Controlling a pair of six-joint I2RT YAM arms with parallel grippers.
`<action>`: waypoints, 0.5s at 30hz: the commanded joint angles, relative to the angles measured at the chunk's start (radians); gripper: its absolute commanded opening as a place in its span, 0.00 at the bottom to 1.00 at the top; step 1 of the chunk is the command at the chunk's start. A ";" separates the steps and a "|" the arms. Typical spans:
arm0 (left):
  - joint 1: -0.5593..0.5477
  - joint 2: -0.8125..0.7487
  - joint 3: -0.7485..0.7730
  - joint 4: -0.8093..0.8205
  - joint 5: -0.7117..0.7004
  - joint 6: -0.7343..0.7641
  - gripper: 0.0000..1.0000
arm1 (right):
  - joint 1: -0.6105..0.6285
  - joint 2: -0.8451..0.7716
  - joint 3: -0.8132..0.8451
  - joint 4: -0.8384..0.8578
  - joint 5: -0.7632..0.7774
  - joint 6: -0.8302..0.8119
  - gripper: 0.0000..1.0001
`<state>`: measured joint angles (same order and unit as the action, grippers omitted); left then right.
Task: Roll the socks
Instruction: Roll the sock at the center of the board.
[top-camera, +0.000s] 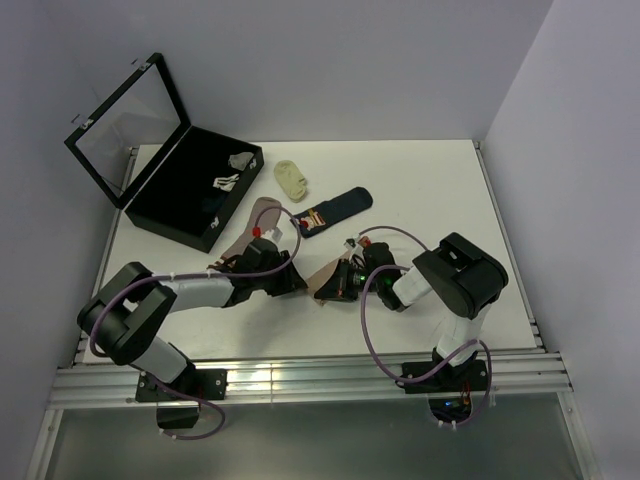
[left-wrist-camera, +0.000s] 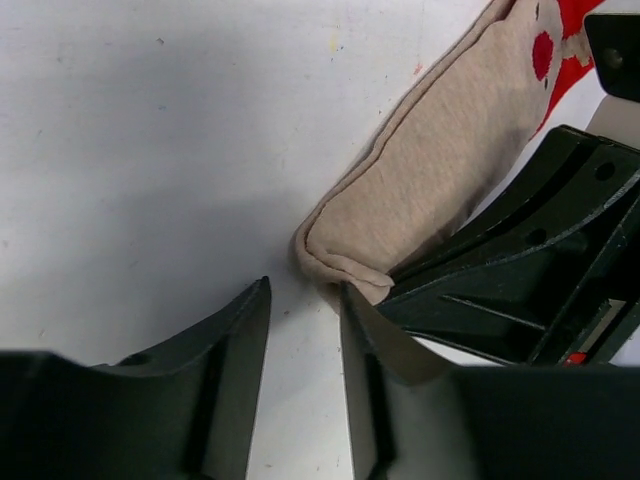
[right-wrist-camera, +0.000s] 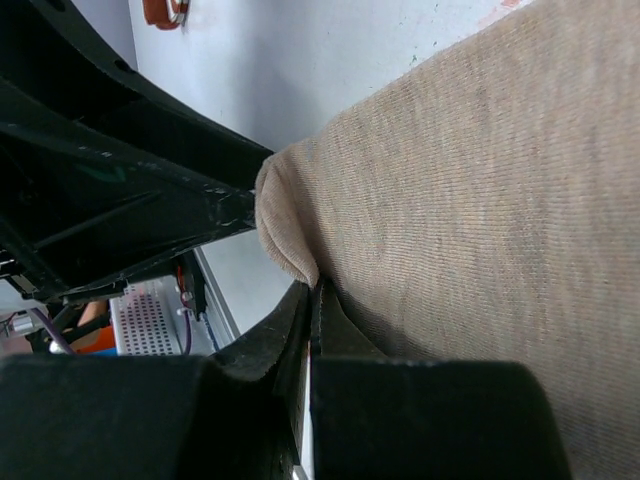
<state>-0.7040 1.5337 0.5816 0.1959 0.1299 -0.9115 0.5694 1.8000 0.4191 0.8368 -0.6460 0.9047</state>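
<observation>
Left jaws perhaps against beige sock (left-wrist-camera: 440, 170)

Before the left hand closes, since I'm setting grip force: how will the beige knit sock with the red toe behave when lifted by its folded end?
Probably floppy: the beige knit sock with the red toe doubles over softly at its end. Likely light, since it is only thin fabric lying on the white table. Its textured knit should resist slipping.

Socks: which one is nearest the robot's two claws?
The beige sock with red patches, between left gripper and right gripper; navy sock, pink sock and pale-yellow sock lie farther back.
</observation>
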 joint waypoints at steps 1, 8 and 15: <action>-0.012 0.051 0.011 -0.045 0.002 0.020 0.39 | -0.006 0.004 0.014 -0.039 0.028 -0.018 0.02; -0.020 0.092 0.041 -0.099 -0.013 0.031 0.28 | -0.002 -0.066 0.058 -0.189 0.072 -0.107 0.09; -0.025 0.135 0.101 -0.168 -0.032 0.056 0.16 | 0.040 -0.208 0.145 -0.461 0.218 -0.259 0.29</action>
<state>-0.7189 1.6321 0.6785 0.1501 0.1349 -0.9012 0.5846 1.6608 0.4992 0.5312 -0.5316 0.7540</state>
